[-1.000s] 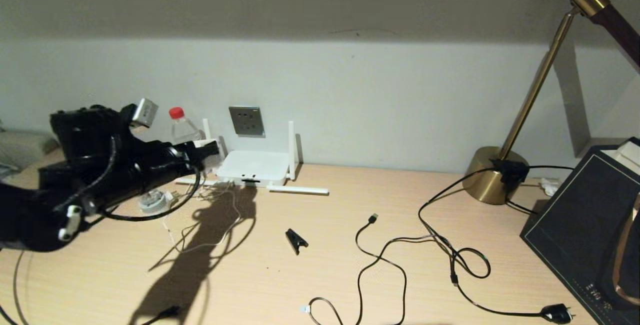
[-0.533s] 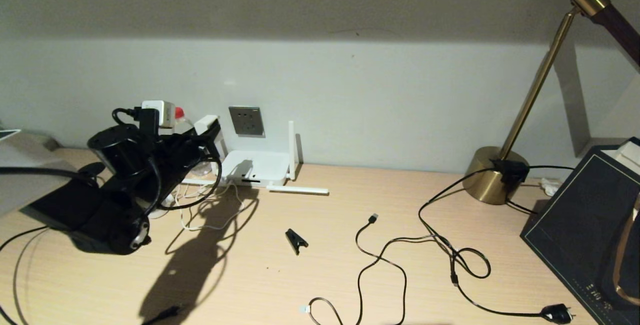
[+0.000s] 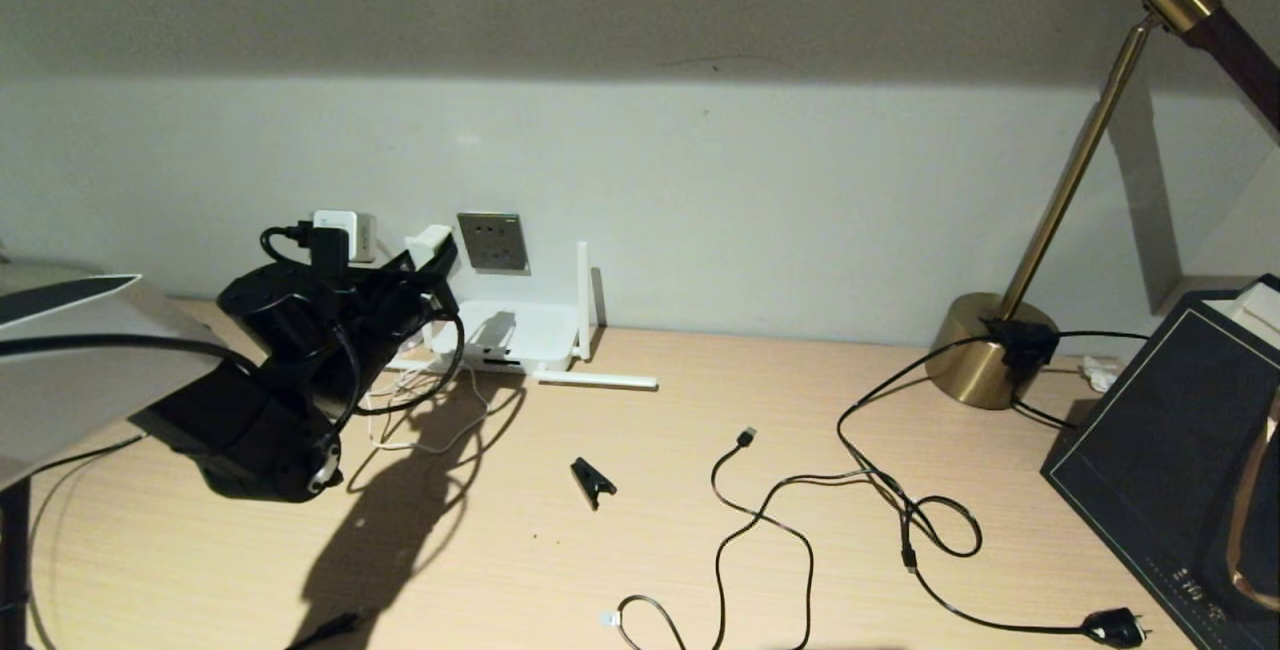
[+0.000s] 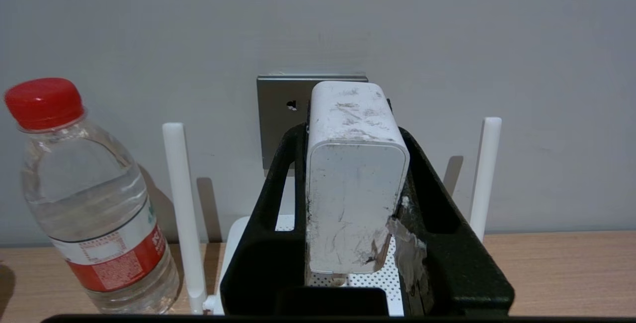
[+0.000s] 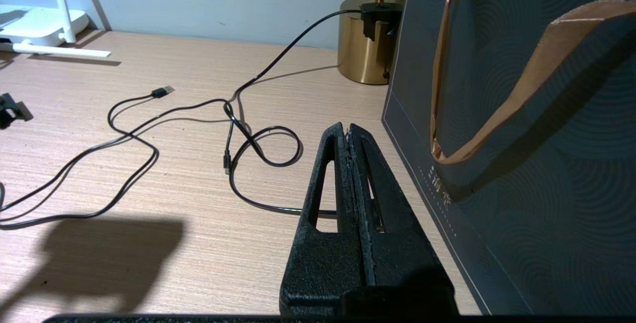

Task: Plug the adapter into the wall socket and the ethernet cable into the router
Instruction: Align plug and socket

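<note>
My left gripper (image 3: 437, 252) is shut on the white adapter (image 3: 431, 243), held in the air just left of the grey wall socket (image 3: 493, 241) and above the white router (image 3: 520, 330). In the left wrist view the adapter (image 4: 355, 184) sits between the black fingers (image 4: 278, 174), with the socket (image 4: 280, 109) directly behind it, and in the head view a thin white cord (image 3: 440, 440) trails on the desk. The ethernet cable (image 3: 640, 605) lies at the front edge with its clear connector (image 3: 607, 618). My right gripper (image 5: 348, 126) is shut and empty beside a dark bag.
A water bottle (image 4: 94, 203) stands left of the router antenna (image 4: 181, 203). On the desk lie a black clip (image 3: 592, 480), a USB-tipped black cable (image 3: 745, 437) and a chunky black plug (image 3: 1115, 627). A brass lamp base (image 3: 990, 350) and dark bag (image 3: 1170, 450) stand right.
The left arm has swung right and toward the wall, carrying the adapter from beside the bottle up close to the wall socket. The right arm has not moved.
</note>
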You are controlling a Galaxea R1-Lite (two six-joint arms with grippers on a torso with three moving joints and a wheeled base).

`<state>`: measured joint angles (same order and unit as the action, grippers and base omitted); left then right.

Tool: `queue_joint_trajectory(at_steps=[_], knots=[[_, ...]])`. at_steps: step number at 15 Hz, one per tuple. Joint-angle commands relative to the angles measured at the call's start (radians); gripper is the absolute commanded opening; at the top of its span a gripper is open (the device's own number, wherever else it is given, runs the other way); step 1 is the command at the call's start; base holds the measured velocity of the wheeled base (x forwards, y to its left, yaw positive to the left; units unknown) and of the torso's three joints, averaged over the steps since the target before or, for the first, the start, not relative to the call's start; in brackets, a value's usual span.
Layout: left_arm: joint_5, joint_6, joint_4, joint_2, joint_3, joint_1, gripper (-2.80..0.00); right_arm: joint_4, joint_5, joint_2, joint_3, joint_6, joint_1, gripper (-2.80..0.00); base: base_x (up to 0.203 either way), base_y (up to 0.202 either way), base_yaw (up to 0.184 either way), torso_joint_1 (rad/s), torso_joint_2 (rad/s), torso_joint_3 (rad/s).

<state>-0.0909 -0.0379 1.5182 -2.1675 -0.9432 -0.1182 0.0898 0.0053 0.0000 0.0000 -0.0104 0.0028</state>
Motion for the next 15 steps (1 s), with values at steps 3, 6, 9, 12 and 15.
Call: queue_joint_trajectory(at_steps=[3,6,9,12,15], knots=[[-0.003,0.001,0.012,-0.038,0.010,0.000,-2.80,0.001,0.001,0.002,0.035,0.000,0.000,-2.80,0.000,0.000,0.000,0.000,0.00,0.000],[-0.001,0.006,0.012,-0.065,0.002,0.000,-2.80,0.001,0.001,0.002,0.035,0.000,0.000,-2.80,0.000,0.000,0.000,0.000,0.00,0.000],[0.006,0.012,0.012,-0.116,-0.088,0.005,-2.80,0.001,0.001,0.002,0.035,0.000,0.000,-2.80,0.000,0.000,0.000,0.000,0.00,0.000],[0.017,0.012,0.012,-0.189,-0.171,0.006,-2.80,0.001,0.001,0.002,0.035,0.000,0.000,-2.80,0.000,0.000,0.000,0.000,0.00,0.000],[0.017,0.016,0.012,-0.250,-0.241,0.006,-2.80,0.001,0.001,0.002,0.035,0.000,0.000,-2.80,0.000,0.000,0.000,0.000,0.00,0.000]])
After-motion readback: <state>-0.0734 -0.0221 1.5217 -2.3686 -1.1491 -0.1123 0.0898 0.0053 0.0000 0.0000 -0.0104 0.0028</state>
